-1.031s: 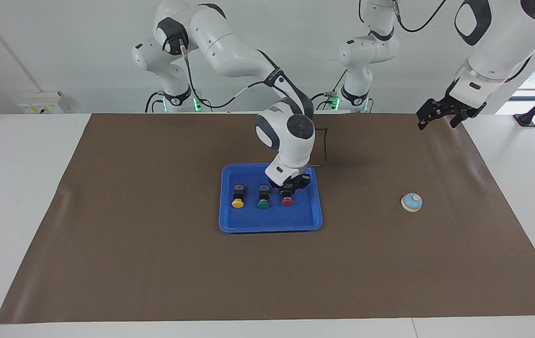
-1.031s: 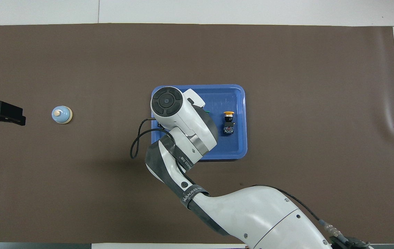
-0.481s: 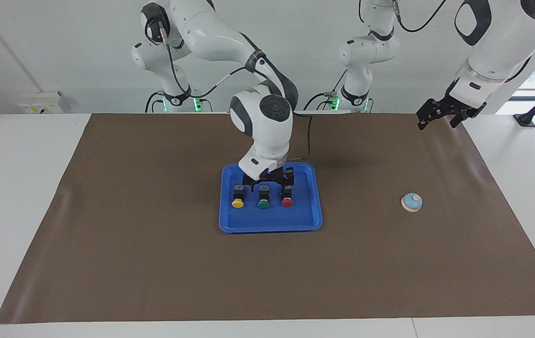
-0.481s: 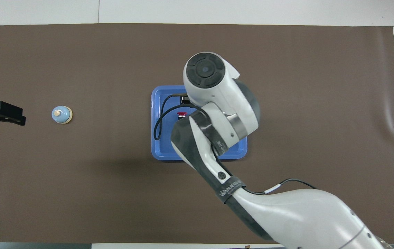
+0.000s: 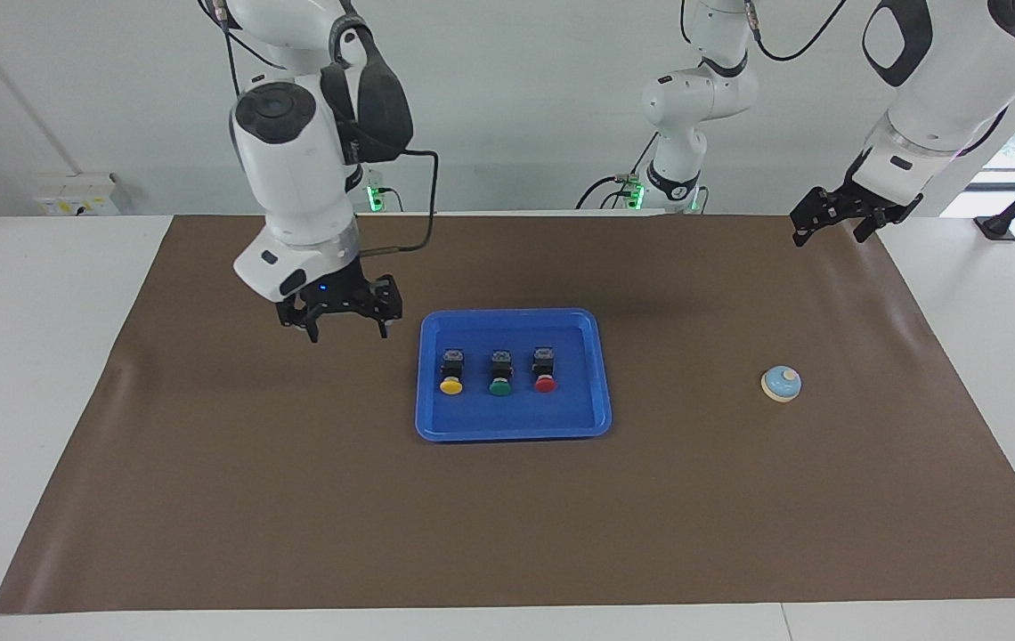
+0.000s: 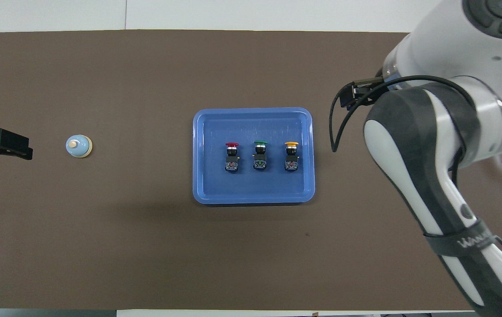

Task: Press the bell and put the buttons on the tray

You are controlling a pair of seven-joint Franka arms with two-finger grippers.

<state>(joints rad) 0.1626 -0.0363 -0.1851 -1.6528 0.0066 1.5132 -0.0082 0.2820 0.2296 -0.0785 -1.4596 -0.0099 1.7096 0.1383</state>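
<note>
buttons sit three in a row inside the blue tray (image 5: 513,429) at the middle of the brown mat (image 5: 294,499) on the desk (image 5: 27,356): the yellow button (image 5: 451,372) toward the right arm's end, the green button (image 5: 500,372) in the middle, the red button (image 5: 545,370) toward the left arm's end. each lies with its black body nearer to the robots and its cap pointing away from them, apart from its neighbours. the light-blue bell (image 5: 781,384) stands upright on the mat, well apart from the tray, toward the left arm's end. the right gripper (image 5: 340,329) hangs empty over bare mat just beside the tray, its fingers spread apart. the left gripper (image 5: 832,227) waits raised over the mat's edge at its own end, jaws apart, holding nothing.
</note>
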